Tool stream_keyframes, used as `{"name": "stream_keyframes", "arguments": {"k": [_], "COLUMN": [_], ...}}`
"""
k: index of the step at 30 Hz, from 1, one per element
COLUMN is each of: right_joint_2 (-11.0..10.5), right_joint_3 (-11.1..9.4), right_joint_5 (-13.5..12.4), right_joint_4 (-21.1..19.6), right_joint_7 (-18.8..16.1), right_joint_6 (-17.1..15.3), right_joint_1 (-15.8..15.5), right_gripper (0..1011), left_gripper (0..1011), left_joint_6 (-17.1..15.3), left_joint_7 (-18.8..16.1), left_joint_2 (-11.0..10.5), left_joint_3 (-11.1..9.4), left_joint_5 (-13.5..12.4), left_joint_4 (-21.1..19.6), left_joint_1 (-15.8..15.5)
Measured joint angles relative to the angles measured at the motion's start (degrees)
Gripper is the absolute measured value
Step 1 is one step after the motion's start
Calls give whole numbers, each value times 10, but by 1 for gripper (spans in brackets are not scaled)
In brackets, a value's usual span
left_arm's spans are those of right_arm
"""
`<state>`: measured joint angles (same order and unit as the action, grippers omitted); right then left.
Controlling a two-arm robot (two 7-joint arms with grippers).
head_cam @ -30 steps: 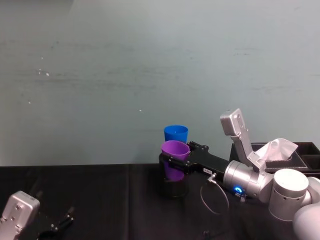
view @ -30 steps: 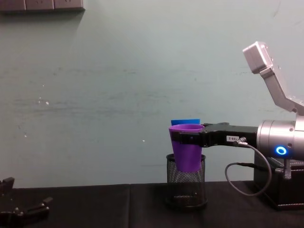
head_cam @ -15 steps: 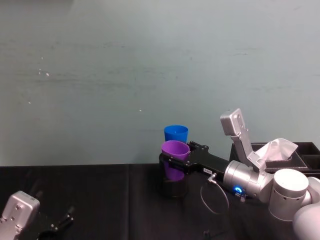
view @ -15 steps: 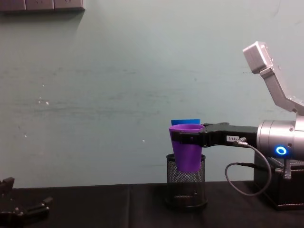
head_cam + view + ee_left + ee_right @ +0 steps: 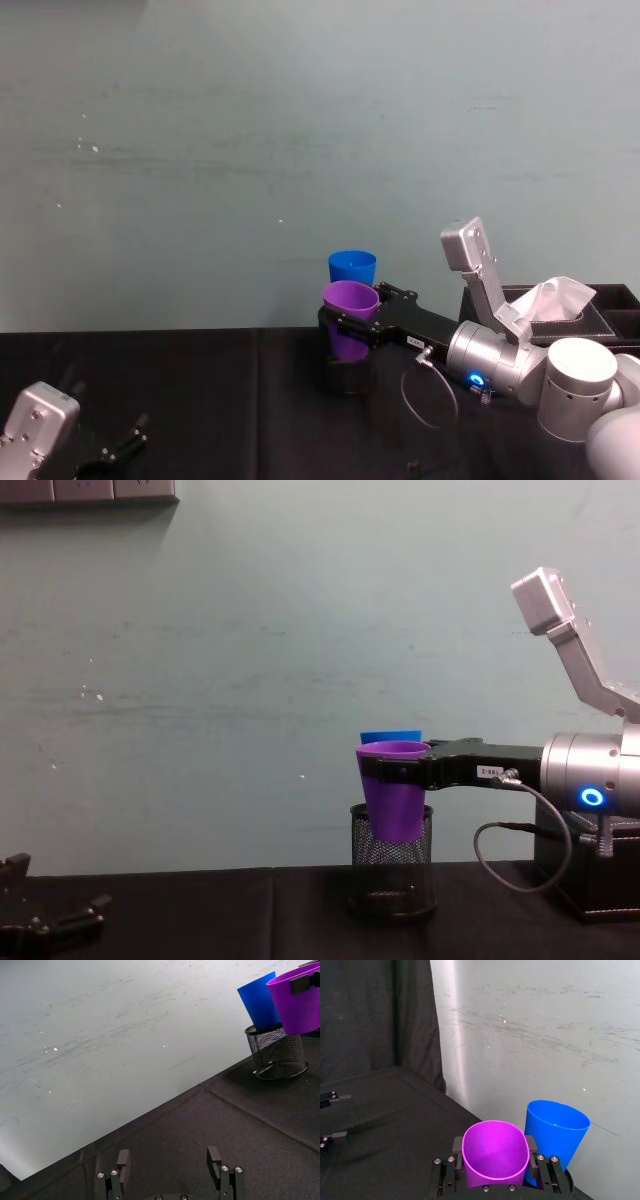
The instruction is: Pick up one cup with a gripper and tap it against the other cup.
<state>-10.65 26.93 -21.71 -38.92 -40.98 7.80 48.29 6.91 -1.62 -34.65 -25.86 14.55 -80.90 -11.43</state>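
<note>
Worktop (image 5: 200, 400): black cloth. Right tool (image 5: 345, 322): reaches level from the right, clamped on the purple cup (image 5: 395, 800) below its rim. Left tool (image 5: 169, 1157): jaws spread, parked low, well apart. Mesh pen holder (image 5: 392, 880): under the purple cup's base. Purple cup: upright, empty. Blue cup (image 5: 352, 268): upright, just beyond the purple cup toward the wall, looks empty; contact and base hidden.

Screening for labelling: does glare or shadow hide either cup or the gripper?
Head view: even light; purple cup and blue cup stand out, the right gripper holding the purple one reads dark against the black cloth. Left wrist view: wall very bright; left gripper parked, open. Right wrist view: no shadow across the cups.
</note>
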Motion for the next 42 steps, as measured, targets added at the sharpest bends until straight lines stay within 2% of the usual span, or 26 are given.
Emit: {"name": "stream_keyframes", "arguments": {"k": [42], "right_joint_2": [0], "right_joint_3": [0], "right_joint_5": [0], "right_joint_4": [0], "right_joint_7": [0], "right_joint_6": [0], "right_joint_1": [0], "right_gripper": [726], "left_gripper": [1000], "left_joint_6": [0], "left_joint_7": [0], "left_joint_2": [0], "left_joint_3": [0], "left_joint_5": [0], "left_joint_4": [0], "left_joint_1": [0]}}
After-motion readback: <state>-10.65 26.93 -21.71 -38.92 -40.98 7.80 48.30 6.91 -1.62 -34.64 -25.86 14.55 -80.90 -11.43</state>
